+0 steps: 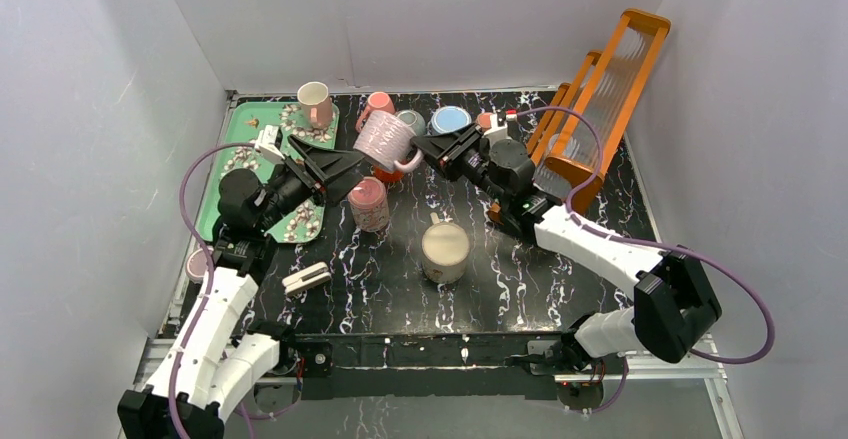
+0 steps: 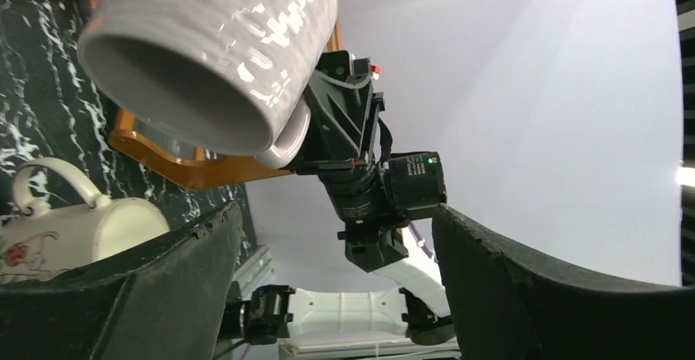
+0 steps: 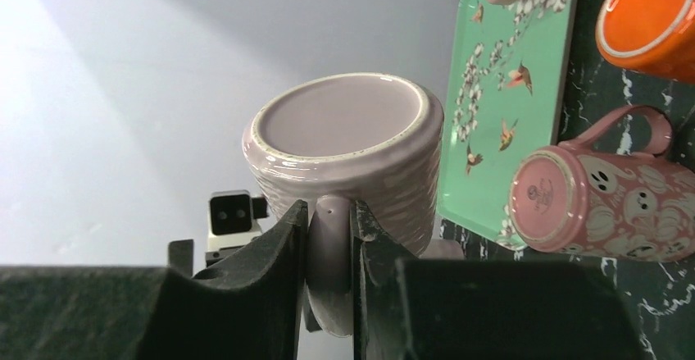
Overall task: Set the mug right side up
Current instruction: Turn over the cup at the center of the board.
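A lilac ribbed mug (image 1: 383,140) hangs in the air above the dark marbled table, tipped on its side. My right gripper (image 1: 420,151) is shut on its handle (image 3: 330,245); the right wrist view shows the mug's base (image 3: 344,118) just beyond the fingers. The mug's open mouth (image 2: 176,89) faces my left gripper (image 1: 345,169), which stands open just left of the mug and a little apart, with nothing between its fingers (image 2: 164,270).
Under and around the held mug stand an orange mug (image 1: 385,172), a pink ghost mug (image 1: 368,204) upside down, a cream mug (image 1: 445,249), and blue (image 1: 450,119) and grey (image 1: 410,119) mugs. Green tray (image 1: 235,149) left, orange rack (image 1: 600,99) right, white clip (image 1: 307,278).
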`<state>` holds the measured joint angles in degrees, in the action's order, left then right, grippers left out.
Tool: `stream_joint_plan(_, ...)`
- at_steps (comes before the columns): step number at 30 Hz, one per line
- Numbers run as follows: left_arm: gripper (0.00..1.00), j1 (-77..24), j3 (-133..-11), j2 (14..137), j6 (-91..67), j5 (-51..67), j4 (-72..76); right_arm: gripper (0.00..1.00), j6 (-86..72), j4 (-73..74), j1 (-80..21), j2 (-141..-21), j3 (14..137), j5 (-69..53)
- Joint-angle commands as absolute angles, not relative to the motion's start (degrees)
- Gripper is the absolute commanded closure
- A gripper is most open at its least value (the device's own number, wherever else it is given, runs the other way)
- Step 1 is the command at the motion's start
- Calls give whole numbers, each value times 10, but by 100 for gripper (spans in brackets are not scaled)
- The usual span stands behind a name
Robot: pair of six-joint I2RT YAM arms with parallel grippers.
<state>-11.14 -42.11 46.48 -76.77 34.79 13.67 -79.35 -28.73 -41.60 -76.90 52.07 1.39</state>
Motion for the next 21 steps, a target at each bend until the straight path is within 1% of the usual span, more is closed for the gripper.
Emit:
stream_joint_plan(1,18,-138,-402,472,-821,322,220,99,-855,-441,-425,-769,584,33)
stream_joint_plan(7,18,-188,-396,505,-833,289,249,99,-867,-452,-434,-796,601,45)
stream_joint_plan(12,21,-214,-404,533,-818,258,255,99,-877,-467,-442,-811,610,46)
stream_joint_plan(16,26,-217,-408,562,-828,240,265,99,-882,-478,-447,-816,608,38)
stream_joint_plan(19,30,-219,-396,571,-852,211,310,99,-890,-489,-448,-822,607,19)
stream_joint_plan(21,32,-220,-405,579,-849,200,315,99,-890,-496,-450,-825,604,4)
